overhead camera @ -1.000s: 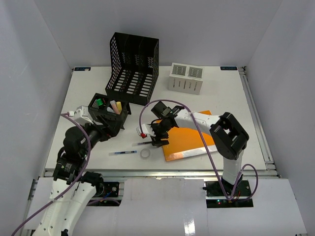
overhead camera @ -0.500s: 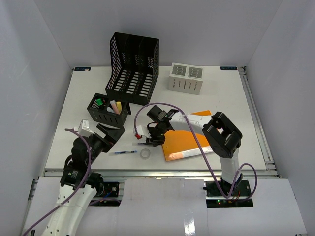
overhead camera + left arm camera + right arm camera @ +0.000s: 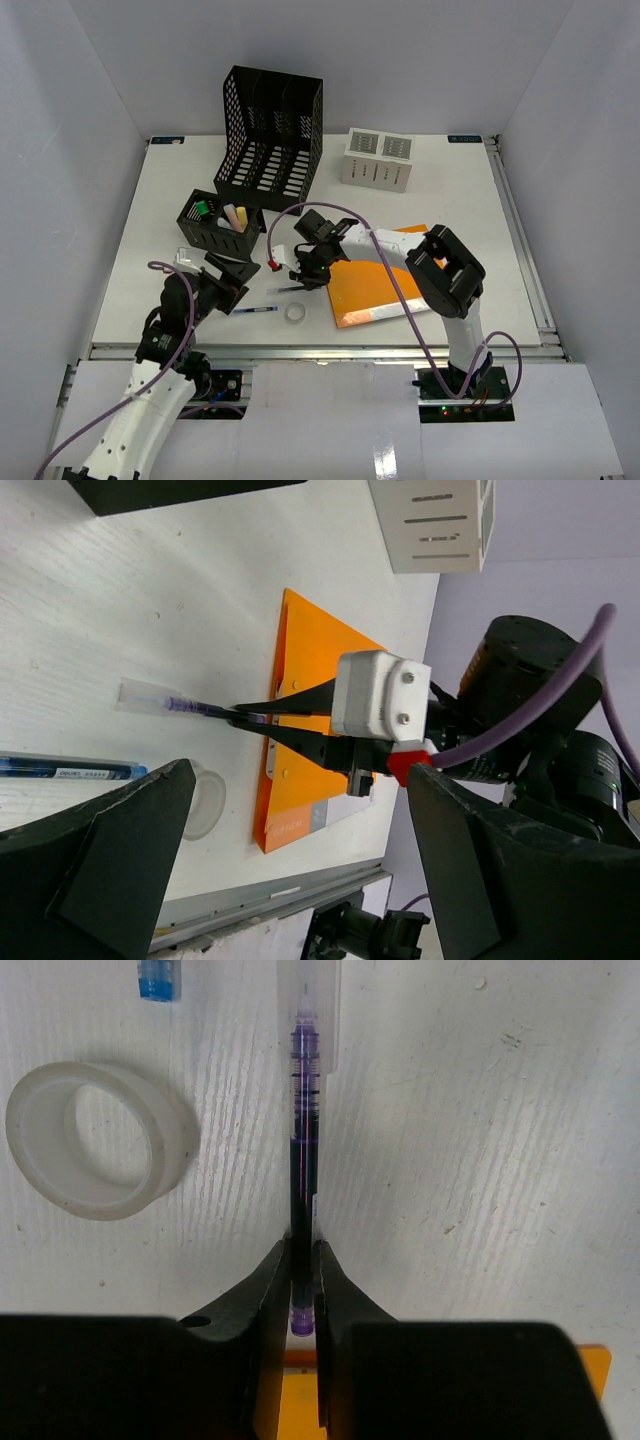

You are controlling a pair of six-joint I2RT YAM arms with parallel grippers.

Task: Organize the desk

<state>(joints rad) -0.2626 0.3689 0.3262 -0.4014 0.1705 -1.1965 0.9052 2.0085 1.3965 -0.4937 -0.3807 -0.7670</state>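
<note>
White and flat, the tabletop (image 3: 160, 200) is filling the middle of the overhead view, railed along its near edge and carrying everything we are sorting. On it, just left of the orange folder (image 3: 385, 290), the purple pen (image 3: 303, 1130) is lying flat, and our right gripper (image 3: 303, 1260) is now pinching its rear end. A second ago those jaws were standing apart near the folder's corner, so the change is a completed grasp. As far as we can judge, the pen is not yet lifted. A tape roll (image 3: 100, 1140) is sitting just beside it, untouched, and a blue pen (image 3: 257, 310) is lying nearer the rail. Our left gripper (image 3: 230, 275) is hanging wide with nothing in it, having come down beside the black caddy (image 3: 220, 222). Farther back, the mesh file rack (image 3: 270, 125) and white box (image 3: 378, 160) are standing apart.
</note>
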